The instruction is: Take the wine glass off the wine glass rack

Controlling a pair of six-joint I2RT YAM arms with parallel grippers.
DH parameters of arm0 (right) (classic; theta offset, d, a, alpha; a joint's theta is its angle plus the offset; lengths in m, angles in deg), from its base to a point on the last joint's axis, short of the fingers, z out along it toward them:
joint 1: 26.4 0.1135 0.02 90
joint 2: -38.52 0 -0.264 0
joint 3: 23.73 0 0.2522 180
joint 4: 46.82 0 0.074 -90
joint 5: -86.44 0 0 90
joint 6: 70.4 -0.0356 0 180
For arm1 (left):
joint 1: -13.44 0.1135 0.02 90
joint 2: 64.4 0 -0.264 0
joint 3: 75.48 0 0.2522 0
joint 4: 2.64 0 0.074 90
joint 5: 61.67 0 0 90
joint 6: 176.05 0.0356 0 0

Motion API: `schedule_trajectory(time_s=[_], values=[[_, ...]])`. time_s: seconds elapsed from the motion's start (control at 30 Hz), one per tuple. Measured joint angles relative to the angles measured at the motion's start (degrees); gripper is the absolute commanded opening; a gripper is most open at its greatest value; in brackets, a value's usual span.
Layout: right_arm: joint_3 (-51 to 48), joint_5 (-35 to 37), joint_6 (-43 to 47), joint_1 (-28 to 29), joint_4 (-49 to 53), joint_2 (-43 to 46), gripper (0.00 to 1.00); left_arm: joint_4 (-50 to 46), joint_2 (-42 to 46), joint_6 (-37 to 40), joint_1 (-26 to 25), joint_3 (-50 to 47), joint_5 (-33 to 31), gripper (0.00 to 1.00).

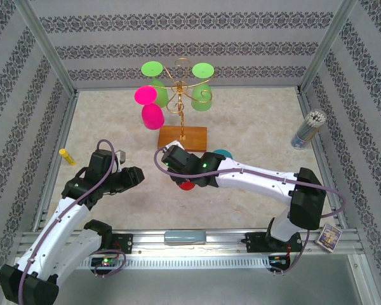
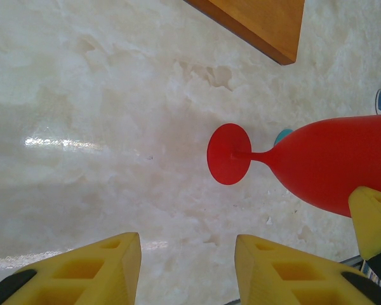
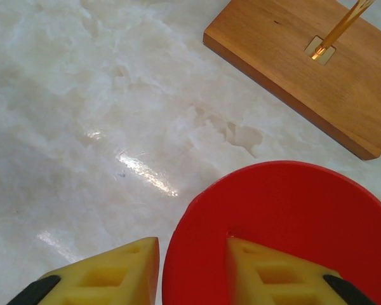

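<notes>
Wine glass: the red wine glass (image 3: 286,222) is off the rack, upright, at the near side of the wooden base (image 3: 305,70) and apart from it.
Right claw (image 3: 190,273): spread astride the glass rim, with one yellow finger (image 3: 279,273) inside the bowl and the other outside. The gap is wider than the thin wall, so nothing is pinched.
Left claw (image 2: 187,267): spread, with bare counter (image 2: 82,127) between its fingers, left of the glass.
Wine glass rack (image 1: 180,105): gold wire, far centre, with green glasses (image 1: 203,98) and a pink glass (image 1: 151,115) hanging on it.
Top view adds: the whole rack, and a small red patch of the glass under the right arm. It also shows a yellow item (image 1: 66,156) at left, a cup of sticks (image 1: 308,129) at far right and a small box (image 1: 330,237) at the near right rail.
Left wrist view adds: the glass from the side, with round foot (image 2: 228,154), stem and bowl, and a teal object (image 2: 283,135) just behind it.
Right wrist view adds: the inside of the bowl, and the gold stem set in the base.
</notes>
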Motion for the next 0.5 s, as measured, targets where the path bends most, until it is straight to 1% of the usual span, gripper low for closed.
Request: schedule_trajectory(time_s=[0.27,0.5], values=[[1.38,0.68,0.35,0.00,1.33,2.78,0.38,-0.02,-0.70,0.02,0.00,0.35,0.00,0.44],[5.77,0.04,0.42,-0.07,2.47,8.72,0.31,-0.09,-2.54,0.02,0.00,6.88,-0.07,0.44]])
